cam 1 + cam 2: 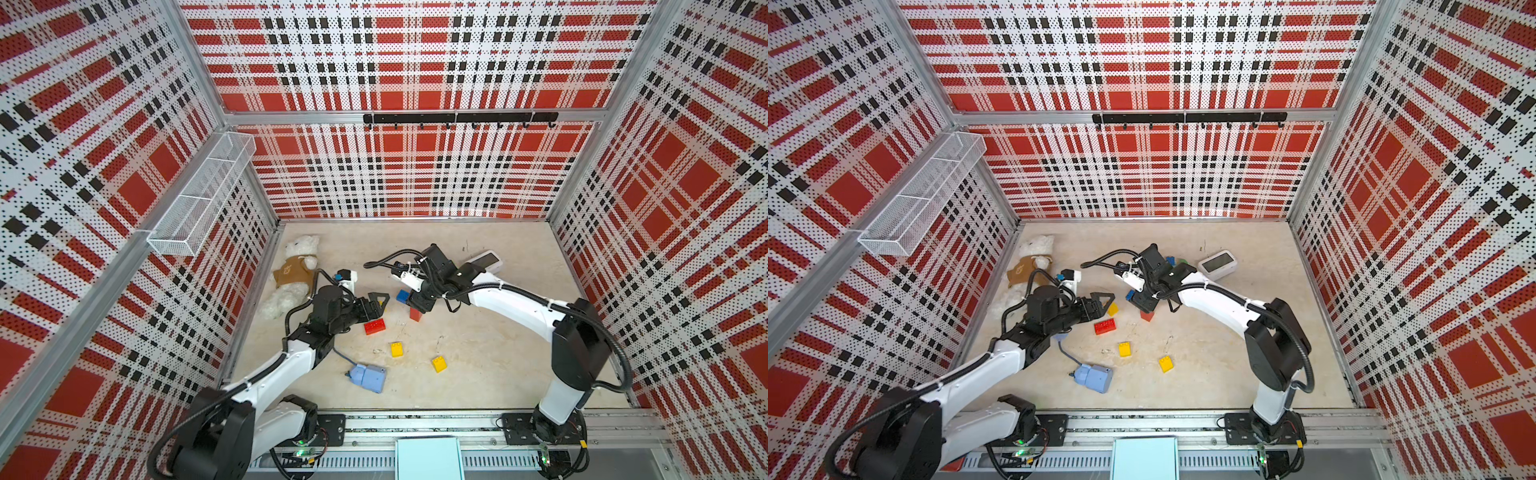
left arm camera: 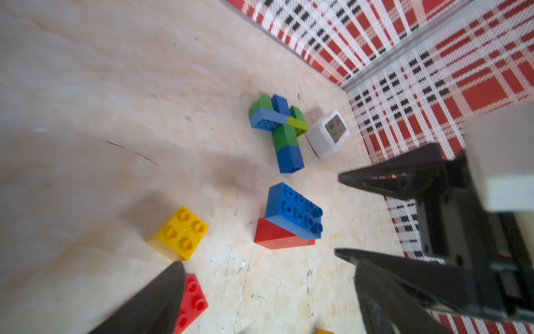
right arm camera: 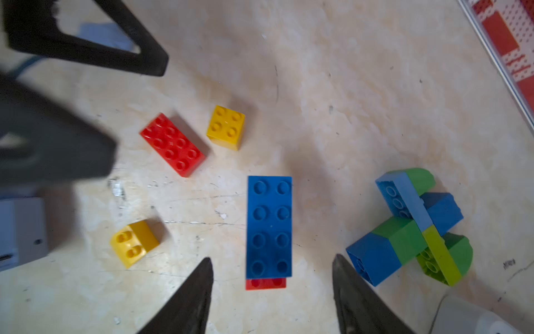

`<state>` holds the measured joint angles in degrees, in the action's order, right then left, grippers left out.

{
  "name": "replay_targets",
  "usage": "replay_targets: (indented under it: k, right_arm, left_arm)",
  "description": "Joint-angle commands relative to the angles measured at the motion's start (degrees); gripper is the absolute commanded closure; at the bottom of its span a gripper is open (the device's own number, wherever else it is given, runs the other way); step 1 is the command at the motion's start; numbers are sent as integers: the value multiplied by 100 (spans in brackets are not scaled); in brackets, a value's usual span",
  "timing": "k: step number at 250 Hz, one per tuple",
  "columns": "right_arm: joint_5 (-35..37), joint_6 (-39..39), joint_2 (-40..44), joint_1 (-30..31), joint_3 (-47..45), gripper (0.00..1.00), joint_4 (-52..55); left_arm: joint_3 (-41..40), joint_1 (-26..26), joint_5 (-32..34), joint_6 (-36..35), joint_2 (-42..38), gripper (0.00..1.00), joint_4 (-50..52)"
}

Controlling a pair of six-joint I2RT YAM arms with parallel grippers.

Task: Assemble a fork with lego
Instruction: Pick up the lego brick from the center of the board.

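Observation:
A long blue lego brick [image 3: 269, 225] lies stacked on a red brick [image 3: 265, 283] on the floor. My right gripper [image 3: 271, 258] hovers over one end of it, open, with a gap to the brick on either side. In both top views the stack sits under that gripper [image 1: 419, 305]. An oblong red brick [image 3: 172, 144] and a square yellow brick [image 3: 226, 126] lie by my left gripper [image 2: 268, 263], which is open and empty. A joined piece of blue, green and lime bricks [image 2: 284, 133] lies on its side behind the right arm.
Two more yellow bricks [image 1: 396, 349] [image 1: 439, 364] lie toward the front. A pale-blue box with a cord [image 1: 368, 377] sits near the left arm. A teddy bear [image 1: 293, 270] lies at the back left, and a white clock [image 1: 486, 261] at the back right.

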<state>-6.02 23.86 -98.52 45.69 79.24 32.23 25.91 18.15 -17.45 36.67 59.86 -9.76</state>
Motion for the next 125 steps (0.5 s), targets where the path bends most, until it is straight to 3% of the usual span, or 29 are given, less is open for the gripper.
replay_targets:
  k: [1,33,78,125]
  right_arm:
    - [-973,1242,67,414,-18,36,-587]
    - [-1659,1848,-668,534,770,41,216]
    - [-1651,2555,-1899,776,2238,45,1502]
    - [-1385,2956,-3025,855,3666,47,2604]
  left_arm:
    - [-270,-544,620,211,-621,6,798]
    - [-597,-1505,216,401,-1203,6,1070]
    - [-900,-2707,-652,628,-1375,7,936]
    - [-1048,-3371,-1238,798,-1183,7,570]
